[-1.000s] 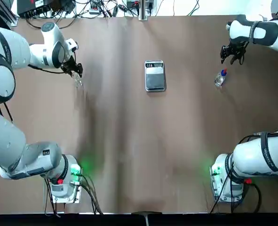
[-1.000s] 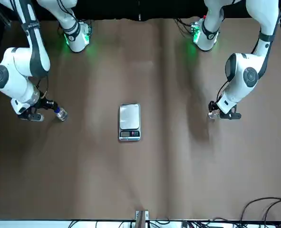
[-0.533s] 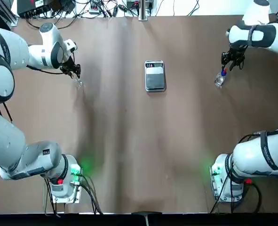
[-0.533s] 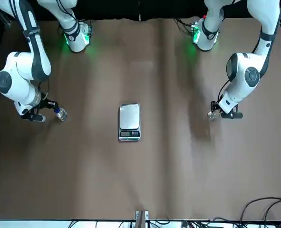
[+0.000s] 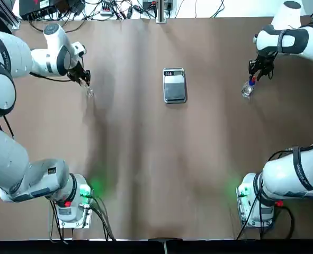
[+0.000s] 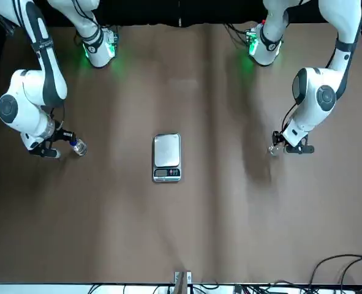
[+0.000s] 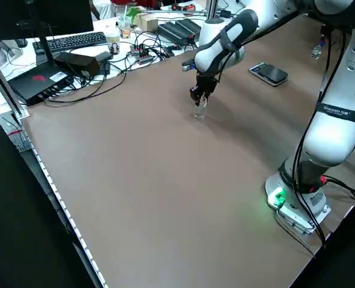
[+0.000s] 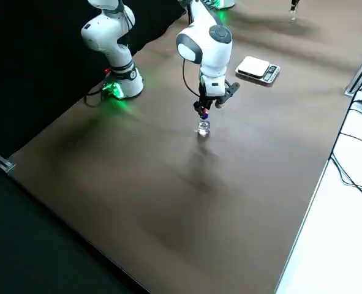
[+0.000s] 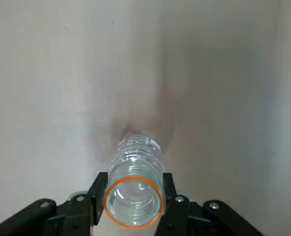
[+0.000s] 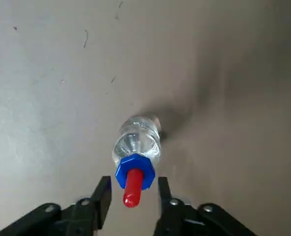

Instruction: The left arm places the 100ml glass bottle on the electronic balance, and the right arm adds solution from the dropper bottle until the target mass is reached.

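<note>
The 100ml glass bottle [image 5: 88, 91] stands upright on the brown table at the far left, well left of the electronic balance [image 5: 174, 85]. My left gripper [image 5: 84, 80] is shut on its neck; in the left wrist view both fingers press the rim of the bottle [image 9: 134, 189]. The balance's metal plate [image 6: 166, 150] is bare. Far right, the dropper bottle [image 5: 247, 88] with blue collar and red bulb [image 10: 131, 189] stands on the table. My right gripper [image 10: 132, 194] hangs open over it, with a finger on each side of the bulb and a gap to both.
Cables, a keyboard and boxes [image 7: 75, 54] lie past the table's far edge. The arm bases with green lights [image 5: 85, 191] sit at the near edge. Wide bare tabletop lies between both bottles and the balance.
My right gripper has moved down and inward from beyond the dropper bottle to straddle its bulb. The left gripper has shifted only slightly at the glass bottle.
</note>
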